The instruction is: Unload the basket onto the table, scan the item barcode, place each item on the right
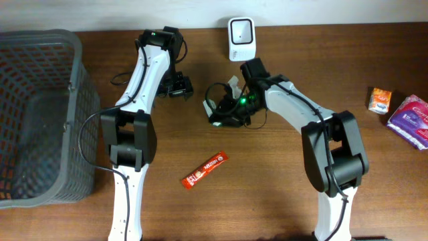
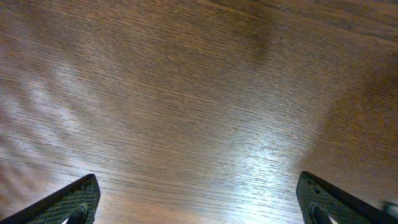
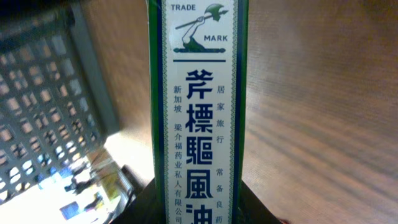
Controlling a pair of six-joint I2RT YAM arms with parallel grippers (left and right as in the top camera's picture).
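Note:
The item is a tall green and white box [image 3: 198,112] printed with Chinese characters and a "TRADE MARK" axe figure; no barcode shows on the face I see. My right gripper [image 3: 199,214] is shut on it, a dark finger pressed against each side of its lower end. From overhead the right gripper [image 1: 234,96] holds the box [image 1: 234,84] a little in front of the white scanner [image 1: 241,37] at the table's back edge. My left gripper [image 2: 199,202] hangs open over bare wood, and overhead the left gripper [image 1: 179,86] is to the left of the box.
A grey mesh basket [image 1: 40,114] fills the table's left side, and the basket [image 3: 43,112] also shows behind the box. A red sachet [image 1: 205,169] lies near the front centre. An orange packet [image 1: 379,99] and a purple package [image 1: 411,119] lie at the right edge.

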